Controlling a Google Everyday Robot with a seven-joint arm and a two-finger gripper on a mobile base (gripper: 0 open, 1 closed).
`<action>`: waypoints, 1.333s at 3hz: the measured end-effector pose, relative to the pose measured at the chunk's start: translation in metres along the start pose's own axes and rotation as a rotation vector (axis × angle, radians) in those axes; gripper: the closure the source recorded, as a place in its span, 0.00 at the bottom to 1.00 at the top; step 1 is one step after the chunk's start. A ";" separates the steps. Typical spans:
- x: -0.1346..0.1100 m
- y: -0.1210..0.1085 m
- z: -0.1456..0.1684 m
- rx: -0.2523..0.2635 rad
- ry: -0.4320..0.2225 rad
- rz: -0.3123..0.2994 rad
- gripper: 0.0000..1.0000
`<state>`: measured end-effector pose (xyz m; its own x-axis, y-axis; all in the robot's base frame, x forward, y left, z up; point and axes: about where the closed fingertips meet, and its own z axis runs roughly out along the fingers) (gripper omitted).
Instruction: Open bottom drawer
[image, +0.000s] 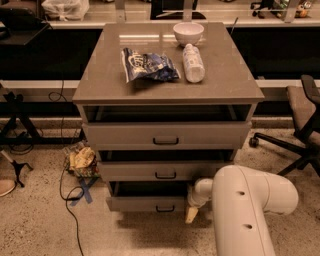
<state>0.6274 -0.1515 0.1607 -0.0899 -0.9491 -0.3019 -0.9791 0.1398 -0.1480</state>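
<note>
The bottom drawer (145, 203) is the lowest and narrowest grey-beige front of three, with a small black bar handle (165, 209). It is pulled out a little, with a dark gap above its front. My gripper (192, 214) hangs at the drawer's right end, just right of the handle, below my white arm (245, 205). One pale fingertip (191, 216) points down in front of the drawer's lower edge. The mid-sized drawer (165, 171) and the widest top drawer (165, 135) sit above it, each slightly open.
The cabinet top (100, 75) holds a crumpled chip bag (147, 65), a white bottle lying down (193, 62) and a white bowl (188, 33). A crumpled bag (82, 161) and cables lie on the floor at left. An office chair (300, 130) stands at right.
</note>
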 end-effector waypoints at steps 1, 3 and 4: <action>0.003 0.005 -0.005 -0.013 0.003 0.007 0.26; 0.030 0.032 -0.040 0.041 -0.054 0.092 0.81; 0.033 0.034 -0.043 0.047 -0.056 0.099 1.00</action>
<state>0.5834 -0.1898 0.1864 -0.1741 -0.9130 -0.3689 -0.9562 0.2463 -0.1583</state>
